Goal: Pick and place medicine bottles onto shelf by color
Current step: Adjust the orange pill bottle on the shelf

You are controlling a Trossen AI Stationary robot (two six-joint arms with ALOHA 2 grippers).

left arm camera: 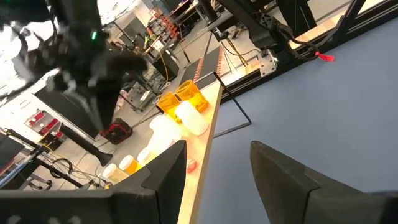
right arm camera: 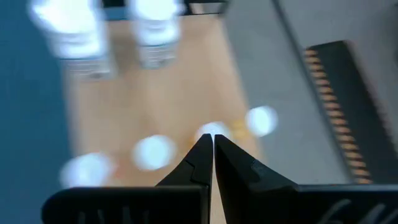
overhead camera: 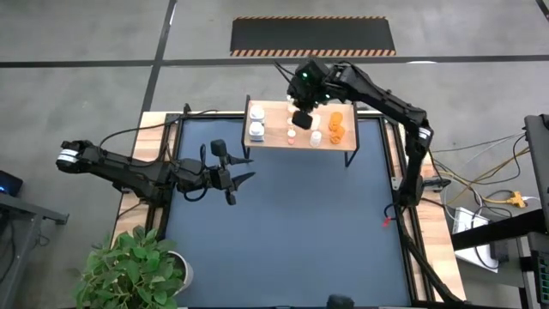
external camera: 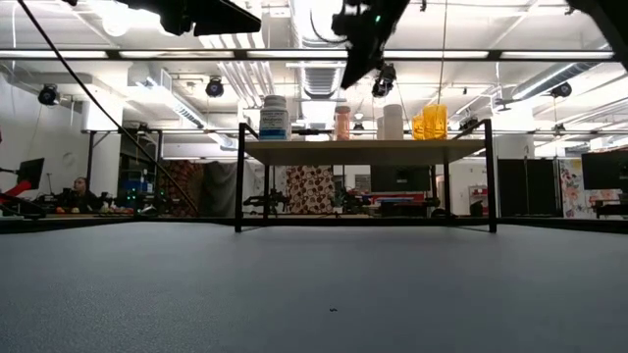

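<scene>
The shelf (overhead camera: 276, 118) is a light-wood board on thin black legs at the mat's far edge. On it stand two larger white bottles (overhead camera: 256, 121), four small white-capped bottles (overhead camera: 316, 137) and orange bottles (overhead camera: 335, 125). The low view shows them upright in a row: the white bottle (external camera: 275, 118), an amber bottle (external camera: 341, 123) and the orange ones (external camera: 430, 122). My right gripper (overhead camera: 302, 118) hangs shut above the middle of the shelf, clear of the bottle tops (right arm camera: 213, 138). My left gripper (overhead camera: 238, 182) is open over the mat's left part, pointing at the shelf (left arm camera: 217, 171).
The dark blue mat (overhead camera: 292, 232) spreads out in front of the shelf. A potted plant (overhead camera: 137, 270) stands at the table's near left corner. Cables (overhead camera: 480, 184) lie off the right edge. The right arm's links reach over the shelf's far right corner.
</scene>
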